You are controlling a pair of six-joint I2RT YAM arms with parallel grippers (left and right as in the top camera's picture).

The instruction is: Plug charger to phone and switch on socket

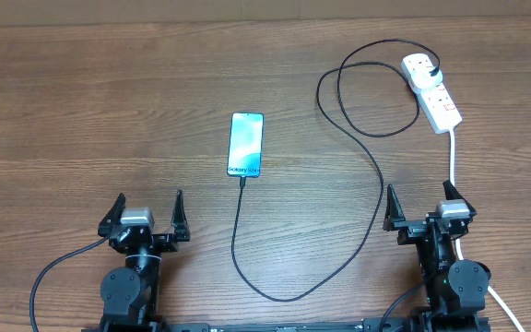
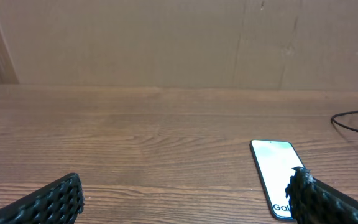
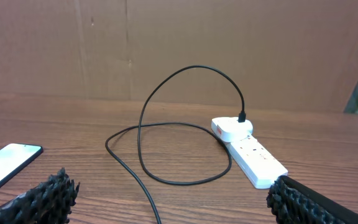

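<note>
Brown wood-grain table, cardboard behind it. At the near edge the left gripper and right gripper point forward, spread wide, holding nothing. The phone lies flat mid-table, screen up, long axis running away from the grippers. The charger meets its near end. The socket lies slantwise at far right.
</note>
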